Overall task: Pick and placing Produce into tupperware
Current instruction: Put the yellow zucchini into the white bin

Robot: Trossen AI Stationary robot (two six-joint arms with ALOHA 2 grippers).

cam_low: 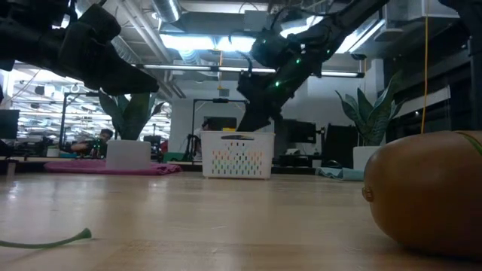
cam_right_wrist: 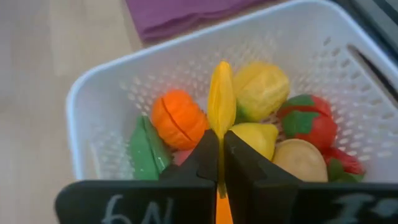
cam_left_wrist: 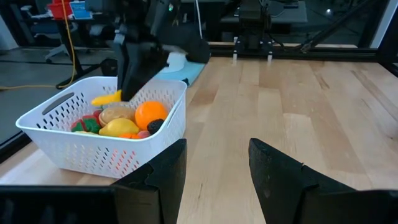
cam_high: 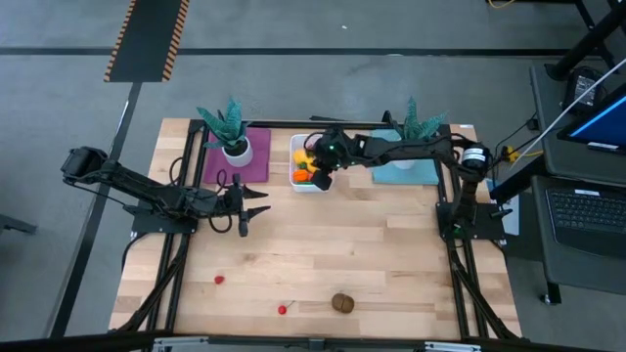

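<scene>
Wooden worktop (cam_high: 391, 264): pale planks carrying both arms, two mats, two potted plants and the tub.
Left tool (cam_high: 245, 207): waits over the left part of the worktop, short of the tub; fingers stand partly apart with nothing between them.
Red pieces (cam_high: 219, 279): one small red piece lies loose near the front left, a second (cam_high: 283, 309) a little to its right; probably a strawberry and a cherry, though they are too small to tell.
Kiwi (cam_high: 342, 302): brown, loose near the front edge, well apart from the tub.
Tupperware (cam_high: 296, 147): white perforated tub at the back centre, between the purple mat (cam_high: 256, 166) and the teal mat (cam_high: 416, 172).
Tub contents: an orange (cam_right_wrist: 179, 118), lemon (cam_right_wrist: 256, 137), green piece (cam_right_wrist: 144, 149), red strawberry (cam_right_wrist: 308, 121) and others already inside.
Right tool (cam_right_wrist: 219, 163): over the tub, fingers pinched on a banana (cam_right_wrist: 221, 99) that hangs above the pile.
Progress: most produce is in; the banana's release and three loose pieces seem left.
</scene>
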